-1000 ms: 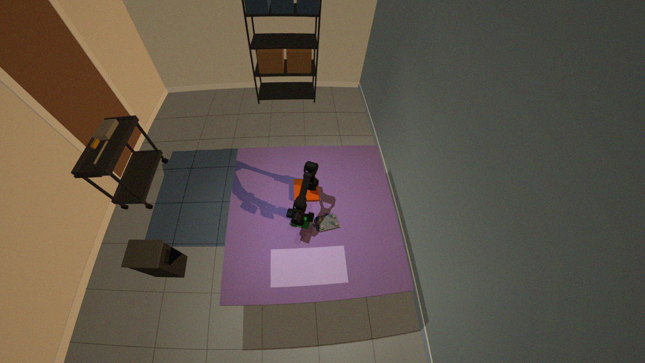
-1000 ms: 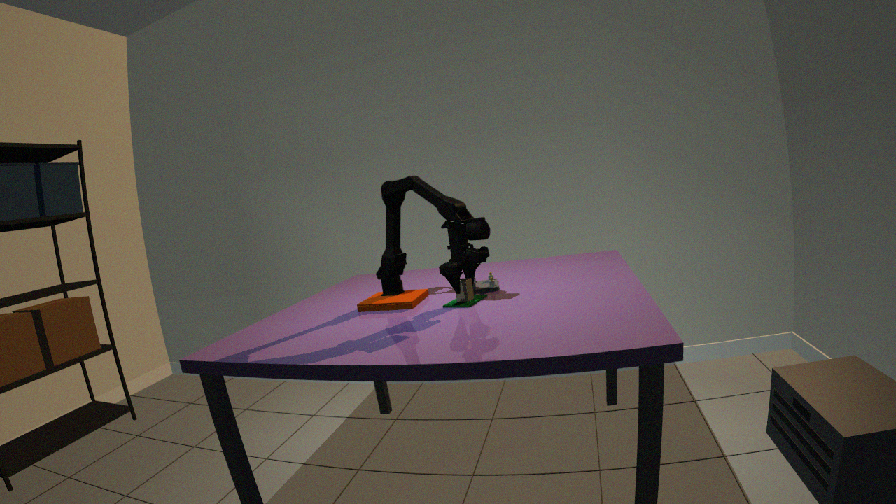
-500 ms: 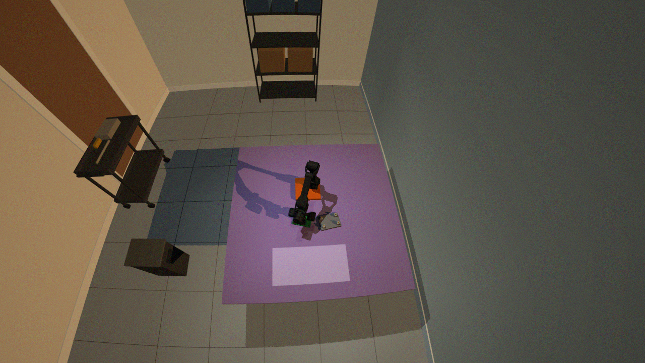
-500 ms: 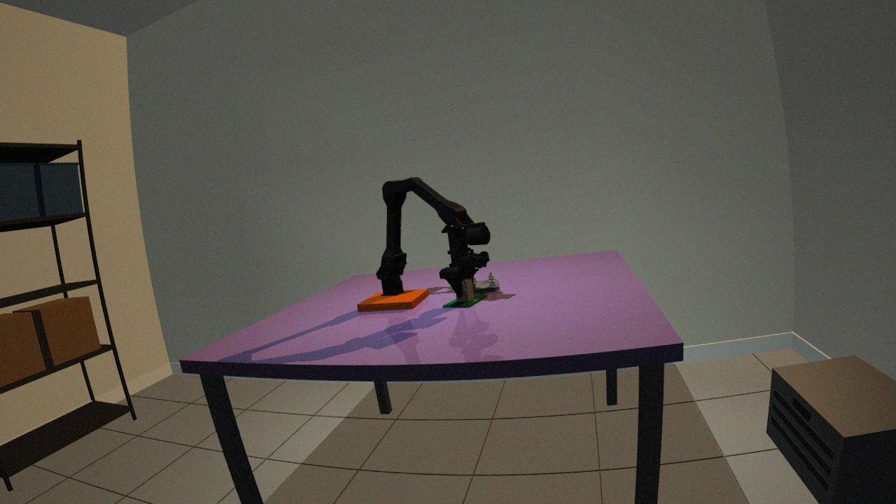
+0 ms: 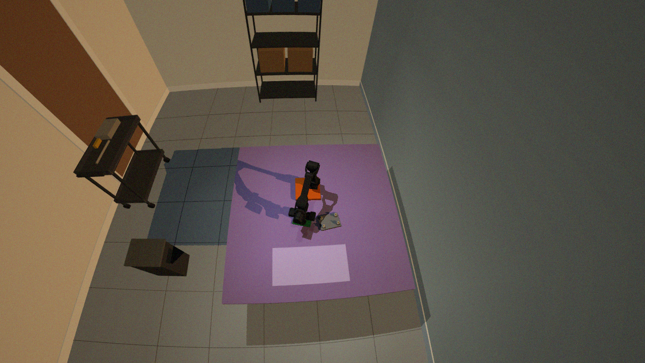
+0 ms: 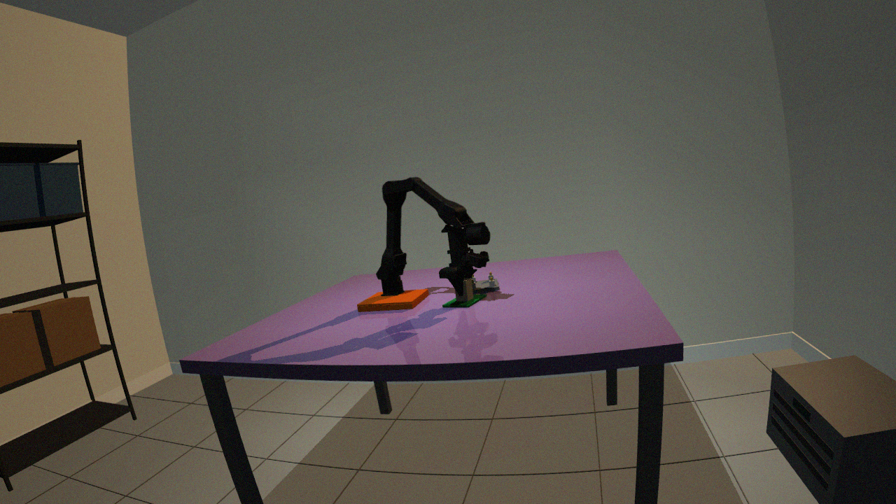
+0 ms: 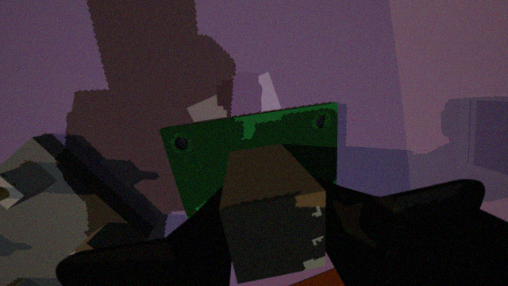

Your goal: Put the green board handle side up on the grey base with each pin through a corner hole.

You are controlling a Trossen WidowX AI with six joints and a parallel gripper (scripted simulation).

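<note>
The green board (image 5: 307,223) (image 6: 452,304) (image 7: 206,159) appears to lie flat on the purple table, handle side up. Two corner holes show at its far edge in the wrist view; the near corners are hidden by the fingers. My gripper (image 6: 464,293) (image 7: 261,181) is shut on the board's square handle (image 7: 274,171), one black finger on each side, low over the board. The grey base (image 5: 331,221) (image 6: 488,285) (image 7: 44,214) stands beside the board, right of it in the top view and left in the wrist view, turned relative to it. Its four posts show gold pins (image 7: 3,193).
The orange plate (image 5: 309,194) (image 6: 388,301) under the arm's foot lies close behind the board. A pale rectangle (image 5: 310,265) shows on the purple table (image 5: 369,180) (image 6: 563,313), beyond the board and base. Arm shadows darken the wrist view.
</note>
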